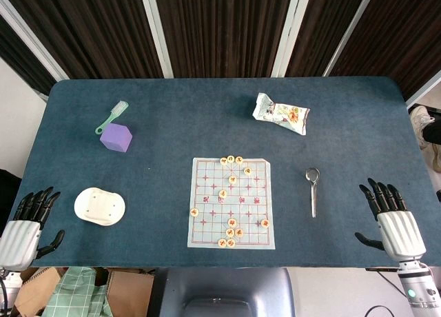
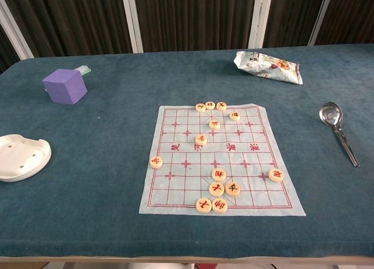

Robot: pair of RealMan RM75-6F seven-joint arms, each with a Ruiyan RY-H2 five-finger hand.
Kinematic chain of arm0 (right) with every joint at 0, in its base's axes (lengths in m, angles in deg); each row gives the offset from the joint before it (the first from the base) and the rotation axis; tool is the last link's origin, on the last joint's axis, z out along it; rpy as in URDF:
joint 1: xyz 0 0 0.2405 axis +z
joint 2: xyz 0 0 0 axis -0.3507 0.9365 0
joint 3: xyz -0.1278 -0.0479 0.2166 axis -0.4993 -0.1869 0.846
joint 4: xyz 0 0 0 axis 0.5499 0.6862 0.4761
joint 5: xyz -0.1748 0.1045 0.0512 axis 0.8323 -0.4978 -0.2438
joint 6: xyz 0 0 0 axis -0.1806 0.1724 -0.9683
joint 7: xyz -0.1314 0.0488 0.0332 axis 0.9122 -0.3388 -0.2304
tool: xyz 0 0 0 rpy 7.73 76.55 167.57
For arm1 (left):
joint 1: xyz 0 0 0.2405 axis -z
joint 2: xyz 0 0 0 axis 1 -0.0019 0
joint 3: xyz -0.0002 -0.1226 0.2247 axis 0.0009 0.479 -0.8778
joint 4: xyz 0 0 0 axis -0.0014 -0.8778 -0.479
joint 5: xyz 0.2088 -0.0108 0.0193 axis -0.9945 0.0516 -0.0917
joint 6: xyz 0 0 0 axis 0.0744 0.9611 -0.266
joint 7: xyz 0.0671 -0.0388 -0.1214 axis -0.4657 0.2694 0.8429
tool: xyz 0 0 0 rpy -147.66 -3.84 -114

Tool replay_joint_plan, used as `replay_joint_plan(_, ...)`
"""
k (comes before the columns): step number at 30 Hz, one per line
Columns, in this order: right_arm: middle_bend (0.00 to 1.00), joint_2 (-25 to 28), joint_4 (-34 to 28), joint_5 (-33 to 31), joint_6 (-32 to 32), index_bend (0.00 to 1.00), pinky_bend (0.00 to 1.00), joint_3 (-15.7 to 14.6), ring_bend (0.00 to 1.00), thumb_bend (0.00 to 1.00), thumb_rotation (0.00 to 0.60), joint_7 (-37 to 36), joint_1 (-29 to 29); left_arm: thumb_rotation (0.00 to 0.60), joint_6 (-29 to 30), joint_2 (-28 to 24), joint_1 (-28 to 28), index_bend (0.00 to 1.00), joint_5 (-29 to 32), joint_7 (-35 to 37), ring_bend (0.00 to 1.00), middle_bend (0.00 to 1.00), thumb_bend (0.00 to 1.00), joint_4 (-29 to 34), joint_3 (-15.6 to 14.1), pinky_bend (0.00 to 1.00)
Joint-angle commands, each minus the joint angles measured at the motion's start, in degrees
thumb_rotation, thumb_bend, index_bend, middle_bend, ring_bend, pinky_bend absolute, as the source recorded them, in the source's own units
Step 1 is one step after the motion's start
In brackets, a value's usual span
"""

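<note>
Right hand [image 1: 394,219]: hangs at the near right corner of the table, fingers spread and pointing away, nothing in it; the spoon is the closest thing, a little to its left.
Left hand [image 1: 26,224]: sits at the near left corner, fingers apart and empty, just beside the white dish; it shows only in the head view.
Table [image 1: 172,124]: covered in dark blue-green cloth, with everything laid out on it.
Game board [image 1: 231,203]: a pale paper sheet with a red grid, lying flat in the middle near the front edge, well apart from both hands.
White dish [image 1: 100,206]: shallow and rounded, near the front left, between the left hand and the board.
Snack bag [image 1: 280,114]: crumpled, at the far right of centre.
Purple block [image 1: 116,137]: a cube at the far left, touching or nearly touching the brush behind it.
Brush [image 1: 113,116]: green, lying slantwise beyond the block.
Spoon [image 1: 313,189]: metal, bowl away from the robot, right of the board.
Game pieces [image 2: 217,189]: round, cream, with red marks; one cluster at the board's far edge, another at its near edge, a few scattered between.
</note>
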Motion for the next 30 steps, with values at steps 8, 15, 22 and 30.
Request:
replay_joint_plan(8,0.0,-1.16,0.49,2.55,2.21,0.01,0.0,-0.12,0.0,0.18,0.6,-1.23,2.45,0.6,-0.65,-0.07,0.35,0.0,-0.19,0.08,0.0,0.0,0.35,0.19,-0.31,0.0)
replay_joint_plan(15,0.0,-2.78,-3.07,3.74,15.22,0.15,0.0,3.5,0.0,0.18,0.6,0.89,13.78,0.6,-1.31,-0.78,0.75,0.0,-0.68,2.44,0.0,0.0,0.35,0.11,-0.77,0.0)
replay_joint_plan(22,0.0,-13.32,0.02,-3.75,29.62,0.36,0.0,9.26,0.0,0.28,0.6,8.04,26.4,0.6,-1.1,-1.56,0.68,0.0,-0.67,4.19,0.0,0.0,0.35,-0.12,-0.9,0.0)
replay_joint_plan(30,0.0,-27.11,9.77,-10.6,34.77,0.49,0.0,11.65,0.0,0.34,0.6,18.1,34.76,0.6,0.46,-2.65,-0.05,0.0,-0.41,6.61,0.0,0.0,0.35,-0.56,-0.68,0.0)
